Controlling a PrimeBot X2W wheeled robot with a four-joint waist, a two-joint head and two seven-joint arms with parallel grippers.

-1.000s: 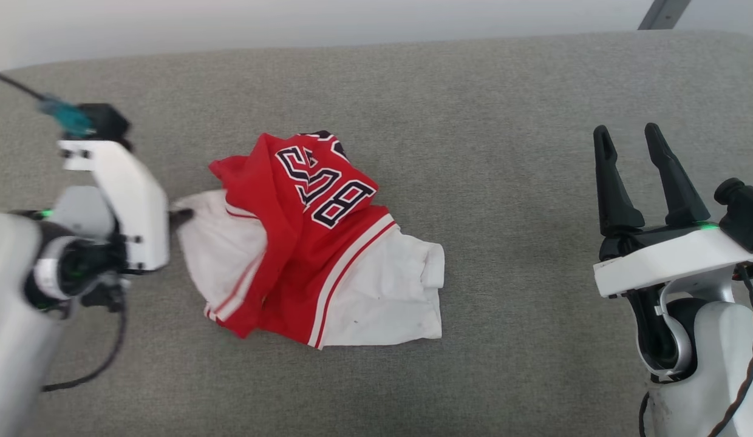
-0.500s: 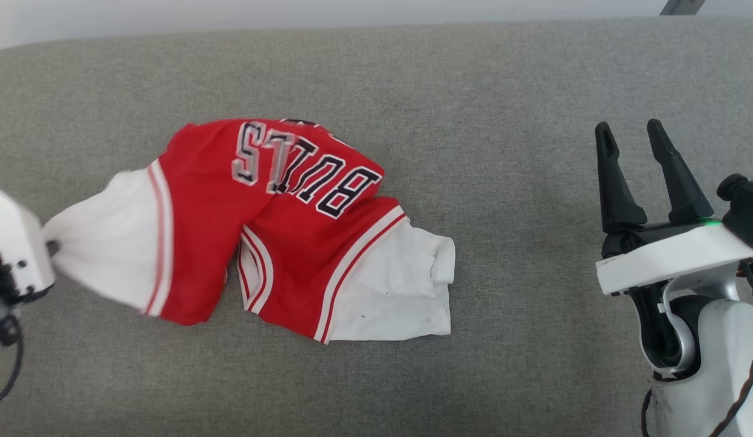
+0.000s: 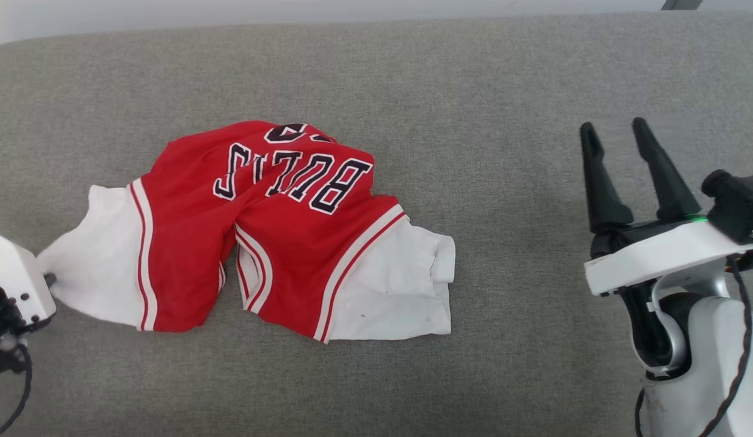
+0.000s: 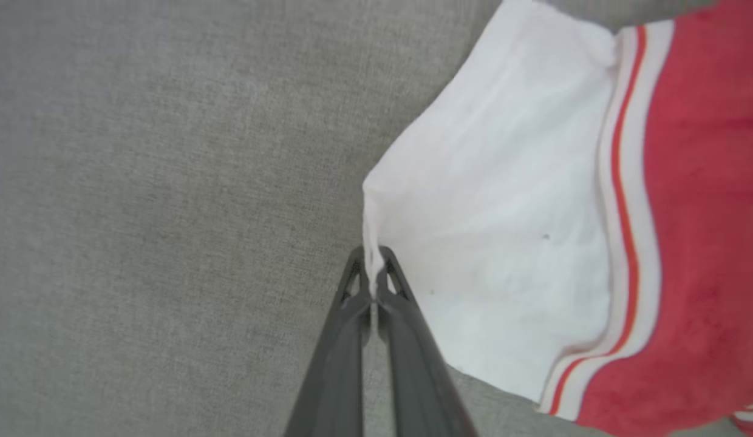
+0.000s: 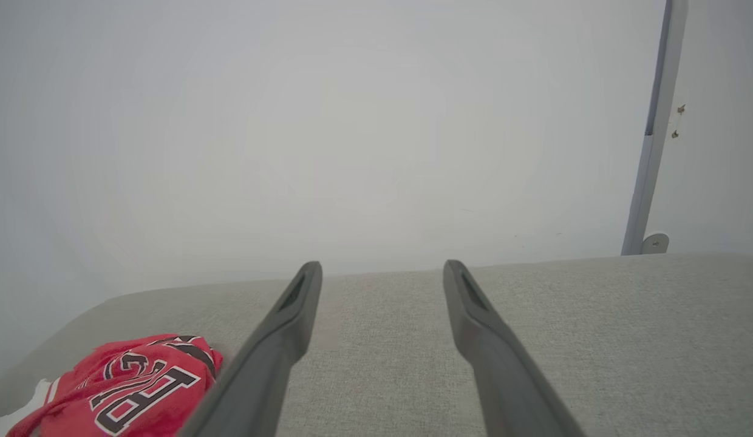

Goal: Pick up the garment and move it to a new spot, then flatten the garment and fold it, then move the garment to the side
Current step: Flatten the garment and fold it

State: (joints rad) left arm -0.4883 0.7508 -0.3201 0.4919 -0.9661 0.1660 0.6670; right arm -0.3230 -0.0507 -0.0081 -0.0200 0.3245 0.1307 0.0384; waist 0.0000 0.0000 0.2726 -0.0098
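The garment is a red jersey with white sleeves and black "BULLS" lettering, lying crumpled and half spread on the grey cushion. Its left white sleeve is stretched out to the left, and my left gripper is shut on the sleeve's edge. In the head view that gripper sits at the far left edge, fingers mostly hidden behind its white housing. My right gripper stands open at the right, well clear of the jersey, with nothing between its fingers. The right wrist view catches the jersey at lower left.
The grey cushion stretches wide on all sides of the jersey, with bare fabric between it and the right gripper. A pale wall rises behind the cushion's far edge, with a grey vertical post at the right.
My left gripper has pulled the white sleeve out to the left, opening the bunched jersey so the lettering shows. The head camera shifted slightly. The right gripper stayed open in place.
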